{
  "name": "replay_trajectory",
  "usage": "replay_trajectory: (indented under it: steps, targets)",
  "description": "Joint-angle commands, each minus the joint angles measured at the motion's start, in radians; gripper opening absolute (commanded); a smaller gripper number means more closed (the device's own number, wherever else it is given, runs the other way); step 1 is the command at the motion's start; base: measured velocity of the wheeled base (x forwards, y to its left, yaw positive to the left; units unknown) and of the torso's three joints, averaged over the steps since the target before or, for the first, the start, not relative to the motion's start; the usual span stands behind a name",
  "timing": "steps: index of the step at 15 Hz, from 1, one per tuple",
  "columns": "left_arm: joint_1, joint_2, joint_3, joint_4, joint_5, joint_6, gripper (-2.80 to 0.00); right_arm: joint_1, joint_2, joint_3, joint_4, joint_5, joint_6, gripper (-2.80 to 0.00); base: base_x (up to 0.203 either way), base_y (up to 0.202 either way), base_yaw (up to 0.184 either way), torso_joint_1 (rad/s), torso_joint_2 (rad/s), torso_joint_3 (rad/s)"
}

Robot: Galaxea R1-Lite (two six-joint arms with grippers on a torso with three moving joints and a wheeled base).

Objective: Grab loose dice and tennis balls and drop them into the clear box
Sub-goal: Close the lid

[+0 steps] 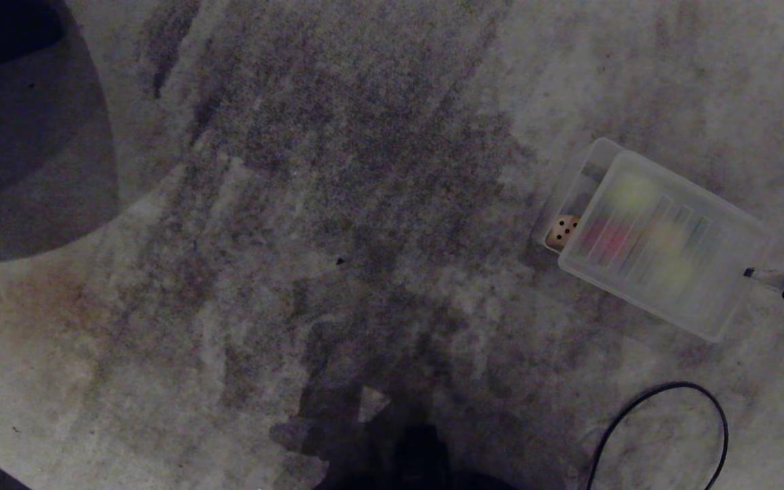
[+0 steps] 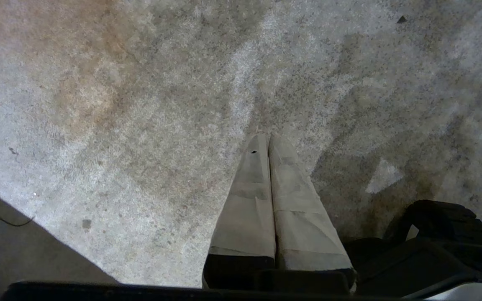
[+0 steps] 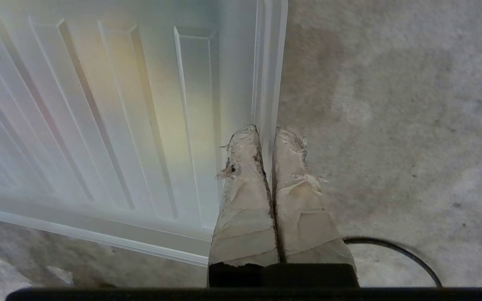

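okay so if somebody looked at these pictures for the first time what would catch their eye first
The clear box on the carpet at right, mostly covered by a ribbed white lid, with a tan die peeking out. The right gripper, shut on the lid's edge, comes next.

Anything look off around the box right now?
Yes: the ribbed lid sits askew on the clear box, leaving one end open, where the tan die shows. The shut right gripper pinches the lid's edge. A black cable loops on the floor nearby.
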Motion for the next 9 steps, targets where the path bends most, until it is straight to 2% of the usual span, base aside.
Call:
replay_trajectory:
  steps: [1, 5, 9]
  targets:
    - [0.0, 0.001, 0.002, -0.001, 0.0, 0.0, -2.8, -0.004, 0.02, -0.025, -0.003, 0.002, 0.003, -2.8, 0.0, 0.0, 0.0, 0.0, 0.0, 0.0]
    - [0.0, 0.001, 0.002, -0.001, 0.001, -0.001, -2.8, -0.004, 0.035, -0.078, 0.0, 0.004, 0.006, -2.8, 0.0, 0.0, 0.0, 0.0, 0.0, 0.0]
    - [0.0, 0.001, 0.002, 0.001, 0.0, -0.002, -2.8, 0.005, 0.037, -0.108, 0.002, 0.004, 0.067, -2.8, 0.0, 0.0, 0.0, 0.0, 0.0, 0.0]
